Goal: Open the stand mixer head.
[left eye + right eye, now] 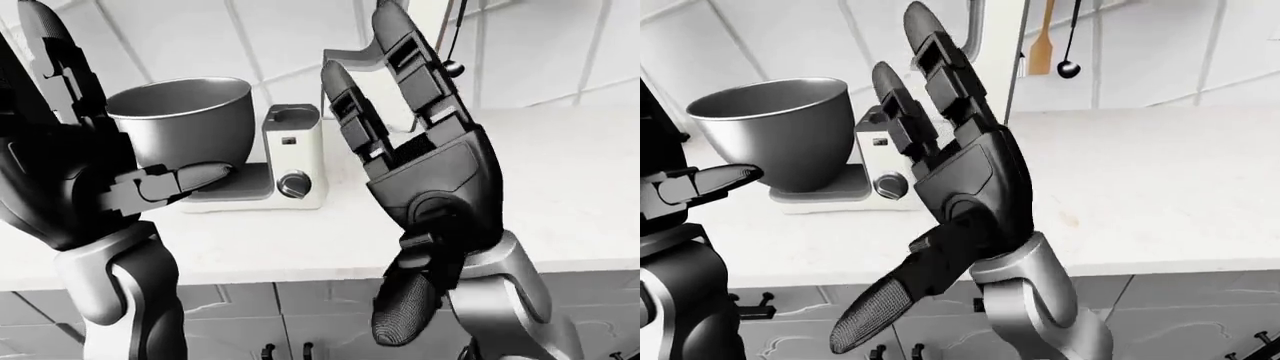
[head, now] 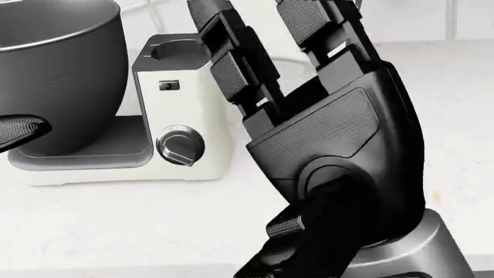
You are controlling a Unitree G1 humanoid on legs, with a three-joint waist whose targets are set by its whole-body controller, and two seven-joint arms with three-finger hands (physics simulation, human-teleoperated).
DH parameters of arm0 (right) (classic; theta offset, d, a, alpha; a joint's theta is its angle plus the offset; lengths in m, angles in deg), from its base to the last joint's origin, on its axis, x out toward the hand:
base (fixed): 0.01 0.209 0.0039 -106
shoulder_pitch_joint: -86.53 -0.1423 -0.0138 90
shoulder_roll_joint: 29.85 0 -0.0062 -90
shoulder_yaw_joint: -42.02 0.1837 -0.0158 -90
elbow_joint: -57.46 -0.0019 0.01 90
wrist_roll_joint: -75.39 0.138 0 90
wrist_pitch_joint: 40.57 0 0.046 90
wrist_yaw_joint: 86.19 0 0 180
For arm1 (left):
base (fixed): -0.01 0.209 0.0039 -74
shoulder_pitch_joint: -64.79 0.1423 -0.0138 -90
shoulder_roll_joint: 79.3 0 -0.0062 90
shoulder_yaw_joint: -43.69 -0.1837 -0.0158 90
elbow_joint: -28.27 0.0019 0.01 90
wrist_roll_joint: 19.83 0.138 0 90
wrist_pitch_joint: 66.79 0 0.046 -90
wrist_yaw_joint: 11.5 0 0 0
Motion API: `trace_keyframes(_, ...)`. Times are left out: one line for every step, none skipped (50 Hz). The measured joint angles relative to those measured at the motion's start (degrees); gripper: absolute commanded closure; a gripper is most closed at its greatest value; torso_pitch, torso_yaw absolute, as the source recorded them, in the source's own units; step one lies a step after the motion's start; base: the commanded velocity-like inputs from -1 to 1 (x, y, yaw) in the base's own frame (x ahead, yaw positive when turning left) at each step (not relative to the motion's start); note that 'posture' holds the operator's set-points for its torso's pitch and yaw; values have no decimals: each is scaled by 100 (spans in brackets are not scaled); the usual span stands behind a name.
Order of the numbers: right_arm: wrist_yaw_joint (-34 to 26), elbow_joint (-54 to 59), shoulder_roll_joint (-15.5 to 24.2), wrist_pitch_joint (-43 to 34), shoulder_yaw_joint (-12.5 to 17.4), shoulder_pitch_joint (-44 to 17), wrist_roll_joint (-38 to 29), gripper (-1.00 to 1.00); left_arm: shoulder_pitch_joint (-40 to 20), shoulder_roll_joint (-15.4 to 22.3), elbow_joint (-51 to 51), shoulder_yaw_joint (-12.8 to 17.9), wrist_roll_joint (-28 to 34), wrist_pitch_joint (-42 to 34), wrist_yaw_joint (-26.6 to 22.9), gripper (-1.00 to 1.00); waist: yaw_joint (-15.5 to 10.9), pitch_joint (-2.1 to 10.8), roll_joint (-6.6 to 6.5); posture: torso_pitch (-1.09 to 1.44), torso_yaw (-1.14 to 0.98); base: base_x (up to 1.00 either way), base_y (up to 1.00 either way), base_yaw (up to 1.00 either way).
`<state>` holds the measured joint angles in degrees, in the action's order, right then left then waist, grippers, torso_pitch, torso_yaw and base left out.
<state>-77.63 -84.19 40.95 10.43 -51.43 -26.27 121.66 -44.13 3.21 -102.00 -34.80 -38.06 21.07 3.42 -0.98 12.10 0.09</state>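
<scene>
The stand mixer (image 1: 285,161) stands on the white counter (image 1: 560,187), toward the left in the eye views, against the tiled wall (image 1: 180,37). Its column rises bare, with a round socket showing on top, and what looks like the head (image 1: 992,45) stands tipped up behind the raised hand — so I judge the head already swung open, though most of it is hidden. The steel bowl (image 1: 185,120) sits on the mixer's base, left of the column, and a speed knob (image 2: 179,145) faces out low on the column.

The right hand (image 1: 945,150) is lifted between the camera and the mixer, fingers straight and spread, thumb hanging down; it grips nothing and touches nothing. That posture reads as a hand held clear of the machine rather than working it. The left hand (image 1: 70,165) is also up, at the left edge, fingers extended and thumb pointing toward the bowl — loose, holding nothing, apparently just parked out of the way.

On the wall to the right hang a wooden spatula (image 1: 1042,46) and a dark ladle (image 1: 1068,52), within reach of the counter. Cabinet fronts with dark pulls run below.

A small dark mark sits on the column above the knob, too small to read; no brand or lettering is legible anywhere.
</scene>
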Motion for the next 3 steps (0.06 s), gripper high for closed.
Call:
trace_keyframes(95,-46,25,65,-4,-11,145,-100,0,1,6,5,0,2,0,-100,4,0,3,-25,0,0,0,0)
trace_keyframes(185,-71,51,135,-10,-27,263,-100,1,0,8,6,0,1,2,-100,7,0,5,-25,0,0,0,0)
trace_keyframes(272,-82,64,206,-8,-48,375,-100,3,-1,7,5,0,-1,4,-100,10,-1,7,-25,0,0,0,0)
